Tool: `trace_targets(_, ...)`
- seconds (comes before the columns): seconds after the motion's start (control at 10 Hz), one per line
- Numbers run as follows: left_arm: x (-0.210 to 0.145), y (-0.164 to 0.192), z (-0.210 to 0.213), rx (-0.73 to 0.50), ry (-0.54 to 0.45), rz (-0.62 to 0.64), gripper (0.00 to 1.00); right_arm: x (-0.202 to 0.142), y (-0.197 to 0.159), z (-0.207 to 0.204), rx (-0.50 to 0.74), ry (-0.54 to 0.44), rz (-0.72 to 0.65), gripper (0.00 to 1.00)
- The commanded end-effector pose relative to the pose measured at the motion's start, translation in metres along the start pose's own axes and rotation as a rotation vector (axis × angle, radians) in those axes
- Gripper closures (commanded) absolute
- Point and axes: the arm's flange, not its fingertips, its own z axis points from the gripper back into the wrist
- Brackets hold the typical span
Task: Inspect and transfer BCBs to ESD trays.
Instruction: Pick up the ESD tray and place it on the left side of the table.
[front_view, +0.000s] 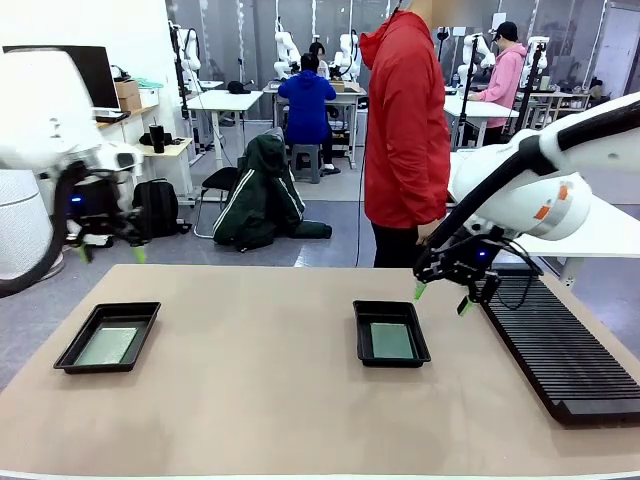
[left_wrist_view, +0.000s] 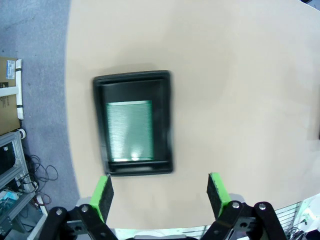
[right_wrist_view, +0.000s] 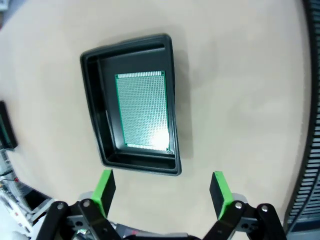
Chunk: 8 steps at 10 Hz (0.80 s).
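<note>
I think each thin board (right_wrist_view: 142, 110) in its tray (right_wrist_view: 95, 100) is light and stiff (easy to scratch), so I would pinch its edges with my wide-open right gripper (right_wrist_view: 162, 190).

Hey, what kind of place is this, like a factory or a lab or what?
Most likely a robotics lab or workshop: more white robot arms stand at work tables behind, people sit at them, and here two black ESD trays each hold a board beside a slotted rack.
</note>
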Motion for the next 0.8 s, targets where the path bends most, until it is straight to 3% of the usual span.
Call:
trace_targets(0.0, -0.002, -0.076, 0.019, -0.018, -0.008, 0.037, 0.0, -0.012, -0.053, 0.032, 0.149, 0.029, 0.021, 0.0)
trace_targets(0.1, 0.0, -0.129, 0.02, -0.026, -0.014, 0.026, 0.0, -0.015, -0.08, 0.045, 0.251, 0.03, 0.037, 0.0)
trace_targets(0.5, 0.016, -0.302, -0.013, 0.0, -0.014, -0.022, 0.0, -0.012, -0.164, 0.067, 0.442, 0.047, 0.093, 0.0)
trace_targets(0.7, 0.026, -0.351, -0.051, 0.01, 0.024, -0.039, 0.0, -0.007, -0.192, 0.07, 0.459, 0.053, 0.115, 0.0)
